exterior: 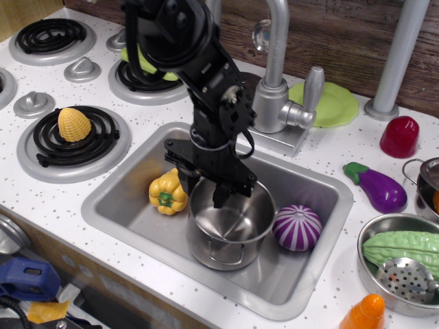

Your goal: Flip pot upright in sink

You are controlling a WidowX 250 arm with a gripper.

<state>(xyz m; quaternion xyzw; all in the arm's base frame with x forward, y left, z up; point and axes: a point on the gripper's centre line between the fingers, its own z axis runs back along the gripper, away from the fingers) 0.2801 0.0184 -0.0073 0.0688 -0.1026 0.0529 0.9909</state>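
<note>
The shiny steel pot (pixel 230 229) stands upright on the floor of the sink (pixel 130 188), mouth up, with one wire handle facing front. My black gripper (pixel 204 189) reaches down over the pot's back-left rim. One finger (pixel 186 179) is outside the wall and the other finger (pixel 221 196) is inside the pot. The fingers stand apart, straddling the thin rim without pinching it.
A yellow pepper (pixel 167 192) lies left of the pot and a purple striped ball (pixel 297 227) right of it, both in the sink. The faucet (pixel 278 68) rises behind. A steel bowl with a green vegetable (pixel 401 250) and an eggplant (pixel 379 187) lie at the right.
</note>
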